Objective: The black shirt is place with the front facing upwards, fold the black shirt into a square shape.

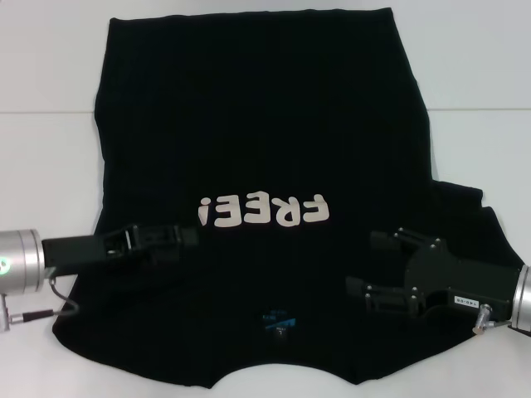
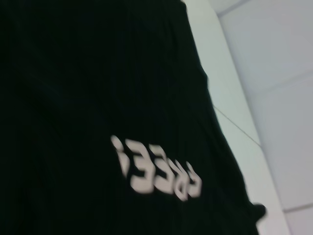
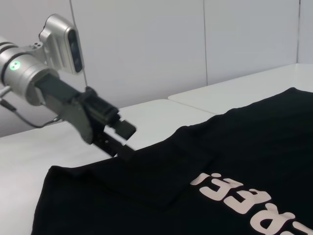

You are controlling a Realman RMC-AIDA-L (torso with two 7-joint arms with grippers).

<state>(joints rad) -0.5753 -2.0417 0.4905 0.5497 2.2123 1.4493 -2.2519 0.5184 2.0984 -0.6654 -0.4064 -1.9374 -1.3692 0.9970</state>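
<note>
A white bench (image 1: 481, 75) with a faint seam carries the black shirt (image 1: 257, 124), spread front up, its "FREE!" lettering (image 1: 265, 211) and blue neck label (image 1: 276, 319) toward the robot. Bare bench shows past the shirt's far hem and both sides. The left pincer (image 1: 184, 238) lies over the shirt's left sleeve area; it is part open and grips no cloth. The right pincer (image 1: 380, 265) hovers spread wide over the right shoulder. Both wrist views show a pale wall (image 3: 161, 44) behind the bench.
</note>
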